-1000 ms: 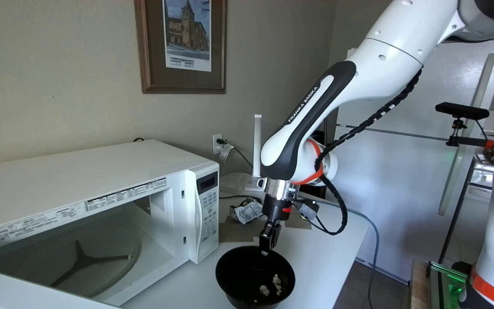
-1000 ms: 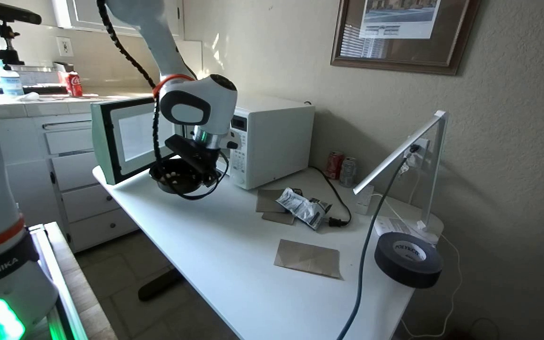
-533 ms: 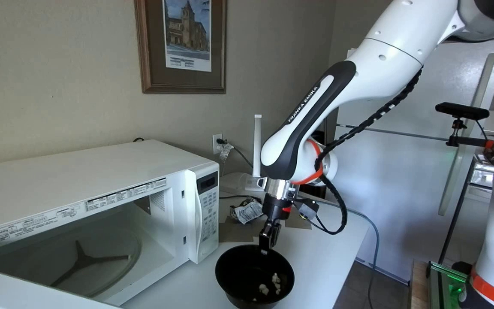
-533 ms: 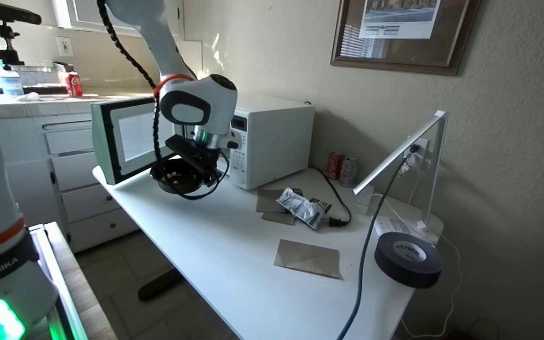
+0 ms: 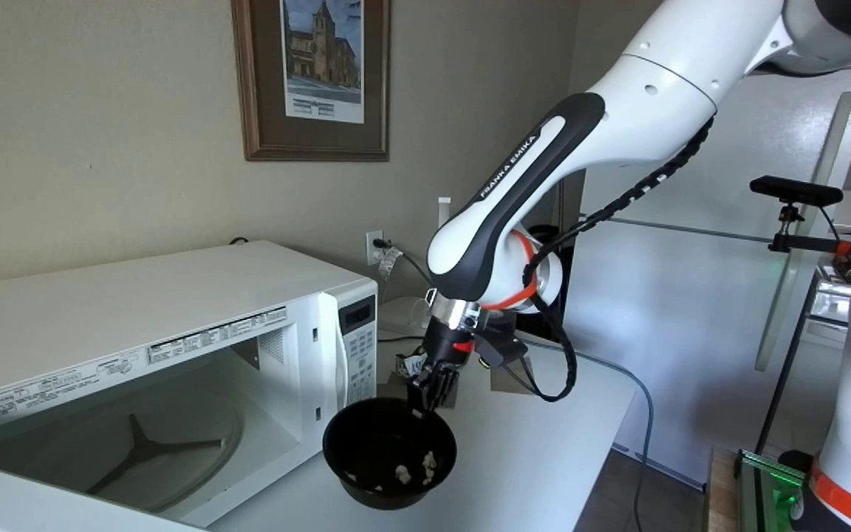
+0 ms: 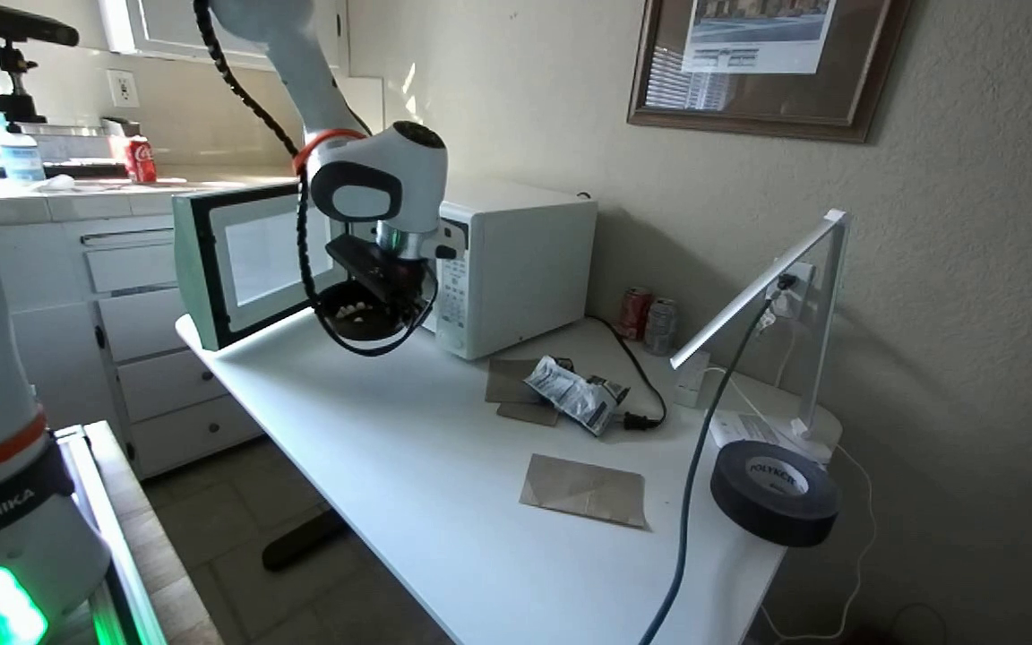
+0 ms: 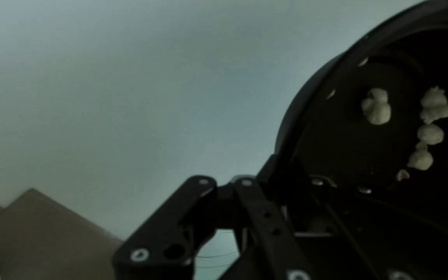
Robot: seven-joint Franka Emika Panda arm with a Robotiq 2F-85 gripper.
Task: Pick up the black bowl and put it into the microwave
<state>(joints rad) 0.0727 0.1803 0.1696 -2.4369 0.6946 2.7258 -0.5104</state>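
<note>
Evidently, you work over one white table [image 6: 444, 484], the common base that brings everything within a single reach of the Franka arm [image 5: 544, 177]. The arm slants down from above, a posture that probably keeps its links clear of what lies beneath. The microwave [image 5: 174, 343] stands with its front toward the working area, so that its pale cavity can take a load directly. Its door [image 6: 256, 260], swung wide, leaves the mouth free; within, a dark three-armed support [image 5: 145, 448] presumably marks the resting place. The black bowl [image 5: 381, 443] is outside the cavity, near the control panel [image 5: 360, 351] and, by appearance, raised off the table; whether it is exactly level is hard to judge. Your gripper [image 7: 285, 163] is clamped on the bowl's rim, one finger inside the wall and one outside, as the wrist view shows, the thin rim being the natural place for a pinch. Note the site of the grasp: the side away from the door, likely chosen so that the rest of the bowl can lead into the opening. On this reading your step is the carry; the lift looks done, the insertion not begun. Give the panel's corner ample room, since a one-sided pinch may let the bowl swing or sag. Smallest, several pieces of popcorn [image 7: 377, 109] lie inside, apparently loose, the reason you would want a gentle, level transfer.
</note>
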